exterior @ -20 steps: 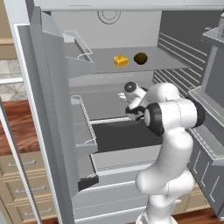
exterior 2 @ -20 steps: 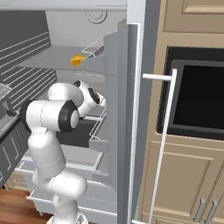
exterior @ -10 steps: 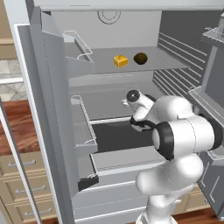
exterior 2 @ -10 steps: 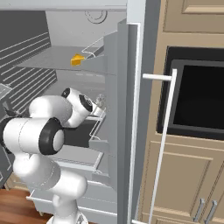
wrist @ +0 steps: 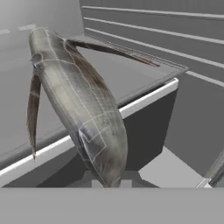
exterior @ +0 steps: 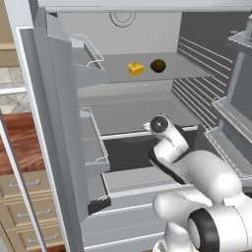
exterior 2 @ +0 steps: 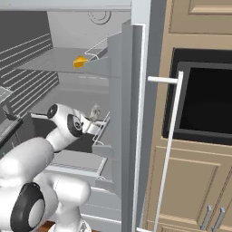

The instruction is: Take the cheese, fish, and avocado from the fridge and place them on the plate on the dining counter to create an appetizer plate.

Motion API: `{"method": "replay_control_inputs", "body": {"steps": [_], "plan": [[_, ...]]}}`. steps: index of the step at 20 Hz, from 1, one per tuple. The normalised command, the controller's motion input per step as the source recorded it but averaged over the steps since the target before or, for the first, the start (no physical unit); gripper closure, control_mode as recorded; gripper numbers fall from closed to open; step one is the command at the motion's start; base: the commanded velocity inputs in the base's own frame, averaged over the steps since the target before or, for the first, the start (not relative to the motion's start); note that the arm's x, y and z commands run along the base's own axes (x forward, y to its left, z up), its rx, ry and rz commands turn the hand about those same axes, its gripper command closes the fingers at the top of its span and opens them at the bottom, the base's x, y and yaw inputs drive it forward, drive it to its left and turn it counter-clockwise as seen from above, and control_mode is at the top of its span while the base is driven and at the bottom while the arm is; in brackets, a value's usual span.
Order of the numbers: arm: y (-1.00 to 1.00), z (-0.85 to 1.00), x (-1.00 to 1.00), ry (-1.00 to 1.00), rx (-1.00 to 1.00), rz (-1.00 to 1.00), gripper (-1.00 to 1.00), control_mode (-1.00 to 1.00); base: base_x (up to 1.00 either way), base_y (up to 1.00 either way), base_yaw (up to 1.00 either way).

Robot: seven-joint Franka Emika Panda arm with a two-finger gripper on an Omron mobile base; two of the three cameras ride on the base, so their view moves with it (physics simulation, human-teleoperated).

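Fish, a long grey-brown scaly body with thin dark fins (wrist: 81, 105), runs lengthwise up the hand view, one end down between the fingertips of the dark two-finger gripper (wrist: 110, 181) and the other rising toward the upper left. The gripper is closed around that lower end, its tips mostly hidden behind the body. From the right base view the fish (exterior 2: 95, 112) is a small pale shape, too small to read. It hangs inside the tall light-grey fridge (exterior: 59, 147), above the dark lower drawer (exterior: 128, 152). On the grey upper shelf (exterior: 142, 66) sit the bright yellow-orange cheese wedge (exterior: 136, 68) and, just beside it, the dark brown-olive rounded avocado (exterior: 158, 65).
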Motion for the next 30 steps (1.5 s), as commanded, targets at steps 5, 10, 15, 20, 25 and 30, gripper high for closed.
{"method": "replay_control_inputs", "body": {"steps": [5,10,15,20,25,30], "plan": [[0.02,0.87,-0.92,0.16,0.05,0.08,1.00,-1.00,0.00,0.00,0.00],[0.19,0.64,-0.80,0.32,0.01,0.20,1.00,-1.00,0.00,0.00,0.00],[0.28,0.50,-0.76,0.15,0.00,0.21,1.00,-1.00,0.00,0.00,0.00],[0.01,0.59,-0.78,0.08,0.00,0.12,1.00,-1.00,0.00,0.00,0.00],[0.00,0.13,-0.46,0.05,0.00,0.08,1.00,-1.00,0.00,0.00,0.00],[0.00,0.00,-0.07,0.01,0.00,0.01,1.00,1.00,-0.44,0.00,0.06]]}}
